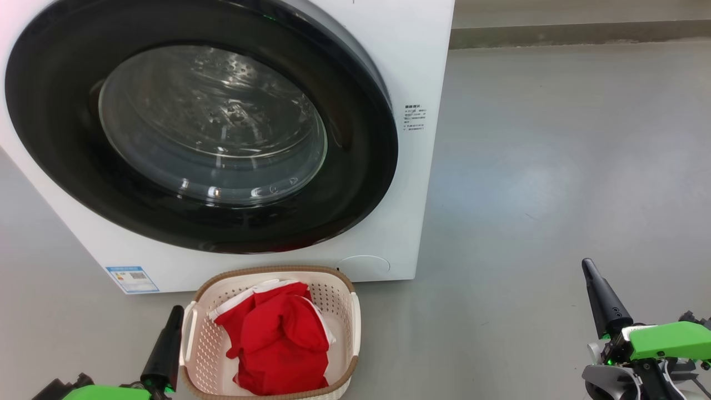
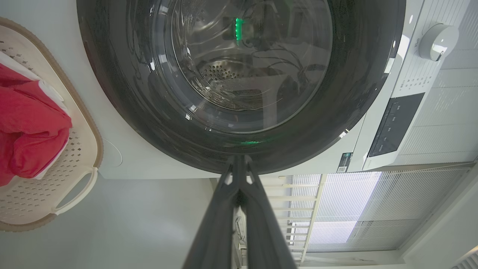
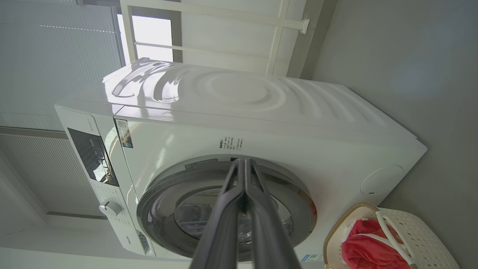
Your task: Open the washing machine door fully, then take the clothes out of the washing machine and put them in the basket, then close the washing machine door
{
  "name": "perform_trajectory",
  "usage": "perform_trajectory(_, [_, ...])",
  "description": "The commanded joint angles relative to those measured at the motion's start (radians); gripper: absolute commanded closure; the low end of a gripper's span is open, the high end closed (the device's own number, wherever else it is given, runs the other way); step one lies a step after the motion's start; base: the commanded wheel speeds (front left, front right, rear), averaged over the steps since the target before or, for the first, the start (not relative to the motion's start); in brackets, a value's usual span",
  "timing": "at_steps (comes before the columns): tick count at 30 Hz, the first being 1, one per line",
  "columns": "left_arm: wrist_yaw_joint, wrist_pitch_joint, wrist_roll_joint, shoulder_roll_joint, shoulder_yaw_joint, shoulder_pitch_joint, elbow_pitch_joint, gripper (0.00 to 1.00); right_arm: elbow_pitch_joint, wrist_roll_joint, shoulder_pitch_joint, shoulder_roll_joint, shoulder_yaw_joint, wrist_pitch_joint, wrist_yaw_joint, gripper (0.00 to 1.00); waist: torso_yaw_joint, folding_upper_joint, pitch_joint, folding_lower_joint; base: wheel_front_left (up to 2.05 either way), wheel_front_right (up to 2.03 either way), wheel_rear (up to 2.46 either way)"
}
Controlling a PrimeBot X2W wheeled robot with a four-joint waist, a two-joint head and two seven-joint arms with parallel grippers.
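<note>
The white washing machine (image 1: 389,66) stands in front of me, its round black-ringed door (image 1: 355,183) flat against the front. Through the glass (image 2: 246,56) I see bare perforated drum. On the floor before it stands the cream basket (image 1: 339,303) with red, white-trimmed clothes (image 1: 278,339) piled inside. My left gripper (image 1: 176,312) is shut and empty, at door height, well above the basket. My right gripper (image 1: 587,266) is shut and empty, high over bare floor well right of the machine. The basket (image 3: 410,231) and clothes (image 3: 369,250) also show in the right wrist view, below the door (image 3: 298,209).
Grey floor (image 1: 555,166) spreads to the right of the machine up to a wall base (image 1: 577,33). The machine's control panel (image 2: 396,123) and dial (image 2: 437,39) sit above the door. A white railing (image 2: 298,209) and window blinds lie beyond.
</note>
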Motion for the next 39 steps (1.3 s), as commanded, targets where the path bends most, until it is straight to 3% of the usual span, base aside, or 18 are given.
perform_trajectory(1, [-0.007, 0.005, -0.008, 0.008, 0.038, -0.044, -0.02, 1.0, -0.03, 0.005, -0.043, -0.016, 0.015, 0.006, -0.001, 1.0, 0.0, -0.0001, 0.0, -0.0001, 0.0, 0.0, 0.0])
perform_trajectory(39, [-0.007, 0.006, -0.007, 0.007, 0.04, -0.044, -0.02, 1.0, -0.03, 0.002, -0.043, -0.014, 0.012, 0.009, -0.001, 1.0, 0.0, -0.0001, 0.0, -0.0001, 0.0, 0.0, 0.0])
